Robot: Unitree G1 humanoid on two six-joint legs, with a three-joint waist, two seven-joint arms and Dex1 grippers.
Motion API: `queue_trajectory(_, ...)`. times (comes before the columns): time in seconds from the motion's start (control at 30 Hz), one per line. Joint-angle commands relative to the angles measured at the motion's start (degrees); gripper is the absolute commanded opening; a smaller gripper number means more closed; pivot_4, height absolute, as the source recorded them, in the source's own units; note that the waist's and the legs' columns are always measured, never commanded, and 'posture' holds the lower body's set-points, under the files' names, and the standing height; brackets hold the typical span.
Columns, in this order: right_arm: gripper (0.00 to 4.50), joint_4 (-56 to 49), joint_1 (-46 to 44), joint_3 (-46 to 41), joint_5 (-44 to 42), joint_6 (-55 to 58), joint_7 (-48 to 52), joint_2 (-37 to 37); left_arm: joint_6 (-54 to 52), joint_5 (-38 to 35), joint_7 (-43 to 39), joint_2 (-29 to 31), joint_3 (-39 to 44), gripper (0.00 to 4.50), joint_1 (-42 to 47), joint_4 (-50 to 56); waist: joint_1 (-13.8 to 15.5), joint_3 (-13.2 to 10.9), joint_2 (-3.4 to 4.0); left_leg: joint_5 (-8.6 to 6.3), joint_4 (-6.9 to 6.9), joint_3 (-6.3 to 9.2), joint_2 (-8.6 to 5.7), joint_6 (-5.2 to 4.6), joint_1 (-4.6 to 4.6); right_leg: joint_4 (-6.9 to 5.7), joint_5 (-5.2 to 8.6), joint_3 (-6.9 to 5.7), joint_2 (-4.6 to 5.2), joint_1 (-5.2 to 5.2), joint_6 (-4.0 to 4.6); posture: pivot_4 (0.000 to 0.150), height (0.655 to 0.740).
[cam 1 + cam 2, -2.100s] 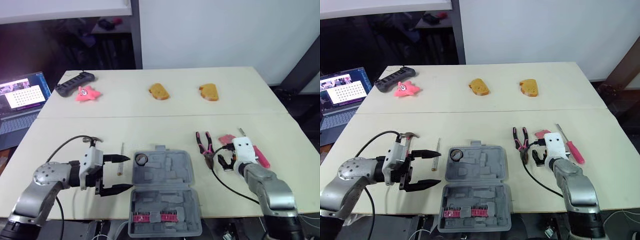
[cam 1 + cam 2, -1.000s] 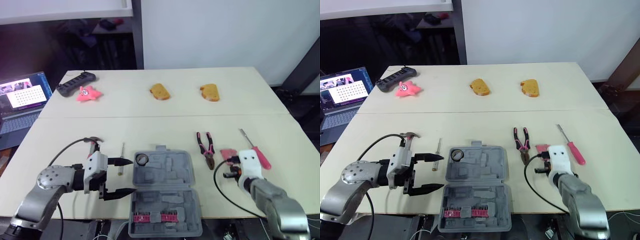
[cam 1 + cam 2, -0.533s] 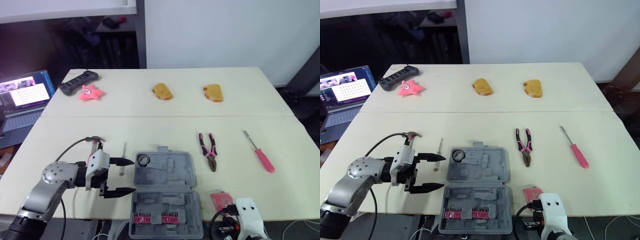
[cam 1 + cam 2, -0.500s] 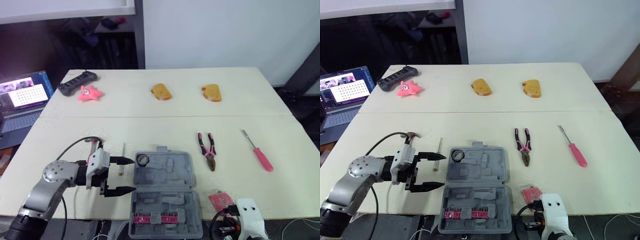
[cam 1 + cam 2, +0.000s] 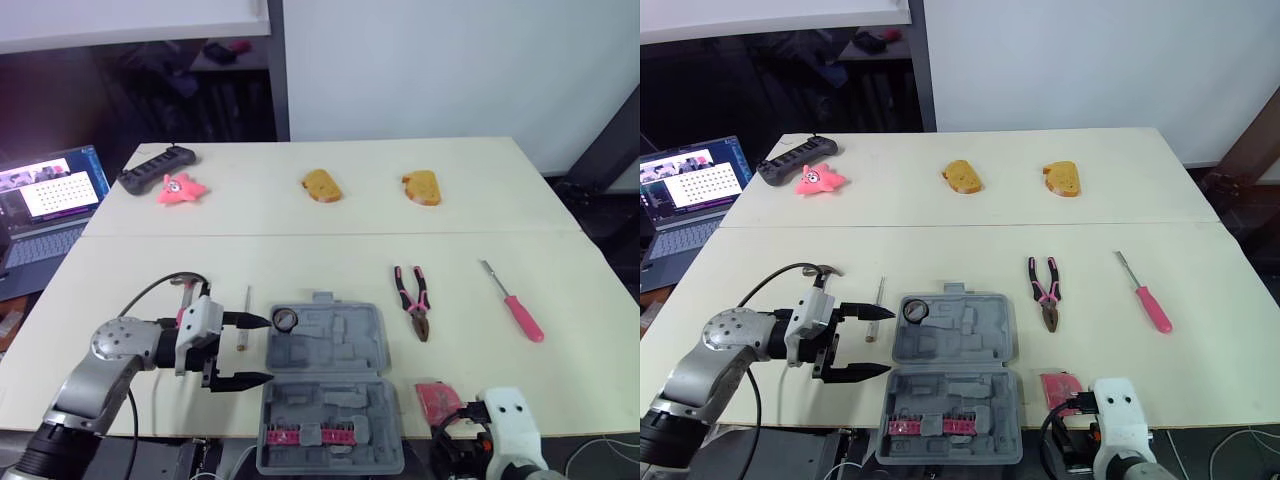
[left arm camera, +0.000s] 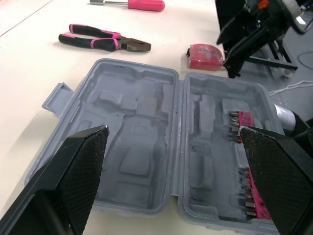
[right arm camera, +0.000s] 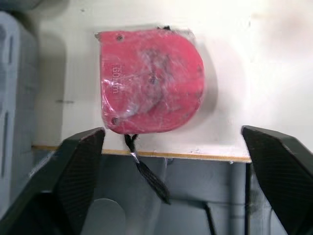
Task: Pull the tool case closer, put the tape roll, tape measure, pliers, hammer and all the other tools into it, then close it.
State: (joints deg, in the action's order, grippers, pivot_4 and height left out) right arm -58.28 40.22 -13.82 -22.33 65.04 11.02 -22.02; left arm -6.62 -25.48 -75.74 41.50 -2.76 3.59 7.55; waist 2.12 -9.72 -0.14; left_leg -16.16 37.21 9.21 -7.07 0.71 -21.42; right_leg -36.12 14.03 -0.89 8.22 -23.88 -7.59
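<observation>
Now the right gripper (image 7: 171, 131) hangs spread wide, the red tape measure (image 7: 149, 81) lying loose just ahead at the table (image 5: 300, 260) edge. The left gripper (image 5: 266, 349) gapes just left of the open tool case (image 5: 330, 345).

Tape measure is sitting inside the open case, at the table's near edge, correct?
Not quite. The tape measure is not inside the case. It lies on the table just beside the open case, at the table's near edge. The right wrist view shows it on bare tabletop, clear of the case wall.
</observation>
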Motion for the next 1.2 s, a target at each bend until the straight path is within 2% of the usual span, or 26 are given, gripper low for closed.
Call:
queue_trajectory(0.03, 4.49, -1.7, 0.5, -6.3, -6.2, -4.6, 7.3, -7.6, 1.2, 0.0, 0.4, 0.0, 0.8, 4.5, -0.3, 1.1, 0.0, 0.0, -0.01, 0.0, 0.0, -0.01, 0.0, 0.0, 0.0, 0.01, 0.0, 0.01, 0.0, 0.01, -0.01, 0.15, 0.7219)
queue_trajectory(0.13, 4.49, -1.7, -0.6, -12.7, -12.6, -10.9, 18.1, -18.1, 0.8, -0.4, 0.8, 0.1, 1.2, 4.5, -0.2, 1.3, 0.0, 0.0, -0.06, -0.01, 0.0, -0.12, 0.05, -0.02, 0.02, 0.02, 0.0, 0.05, -0.02, 0.02, -0.03, 0.15, 0.7219)
queue_trajectory(0.23, 4.49, 1.4, -3.0, -14.5, -9.1, -19.6, 32.3, -29.8, 1.2, -0.2, 0.7, 0.3, 1.2, 4.5, -0.1, 0.8, 0.0, -0.1, -0.11, -0.03, 0.04, -0.29, 0.21, -0.05, 0.06, 0.06, 0.0, 0.06, -0.15, 0.08, -0.04, 0.15, 0.7219)
queue_trajectory(0.37, 4.49, 14.4, -7.9, -8.4, 0.6, -38.0, 47.7, -43.3, 1.2, -0.5, 0.4, 0.7, 1.1, 4.5, -0.4, 1.5, 0.0, -0.2, -0.35, -0.06, 0.04, -0.51, 0.48, -0.09, 0.1, 0.26, -0.08, 0.09, -0.37, 0.18, 0.08, 0.15, 0.7219)
queue_trajectory(0.53, 4.49, 27.1, -15.0, 2.4, 10.5, -56.1, 57.0, -49.8, 1.3, -0.8, 0.2, 1.2, 1.6, 4.5, -1.1, 2.4, 0.0, -0.3, -0.34, -0.1, 0.0, -0.69, 0.67, -0.13, 0.05, 0.67, -0.27, 0.1, -0.5, 0.2, 0.32, 0.15, 0.7219)
queue_trajectory(0.63, 4.49, 34.5, -23.9, 12.2, 15.0, -62.8, 59.6, -48.1, 1.6, -0.9, 0.3, 2.2, 2.7, 4.5, -2.9, 4.3, -0.5, -0.4, -0.4, -0.14, 0.01, -0.92, 0.74, -0.18, 0.08, 0.82, -0.4, 0.27, -0.53, 0.18, 0.34, 0.15, 0.7219)
queue_trajectory(0.73, 4.49, 39.2, -29.9, 17.7, 19.4, -65.6, 57.8, -44.3, 2.2, -1.5, 0.1, 3.2, 4.1, 4.5, -5.6, 7.2, -0.7, -0.4, -0.4, -0.15, -0.01, -1.01, 0.77, -0.2, 0.07, 0.9, -0.42, 0.38, -0.55, 0.16, 0.39, 0.15, 0.7219)
queue_trajectory(1.03, 4.49, 46.2, -35.0, 24.0, 24.4, -69.7, 57.0, -39.6, 3.9, -2.4, 0.9, 3.4, 6.8, 4.5, -8.8, 9.6, 0.0, -0.4, -0.35, -0.15, 0.02, -1.14, 0.78, -0.2, 0.02, 0.83, -0.46, 0.54, -0.6, 0.0, 0.44, 0.15, 0.7219)
queue_trajectory(1.2, 4.49, 49.9, -35.6, 24.8, 23.5, -72.8, 57.1, -37.6, 4.2, -2.2, 1.0, 3.8, 7.5, 4.5, -9.6, 9.7, 0.0, -0.4, -0.35, -0.15, 0.02, -1.18, 0.77, -0.2, 0.03, 0.82, -0.47, 0.59, -0.61, -0.02, 0.44, 0.15, 0.7219)
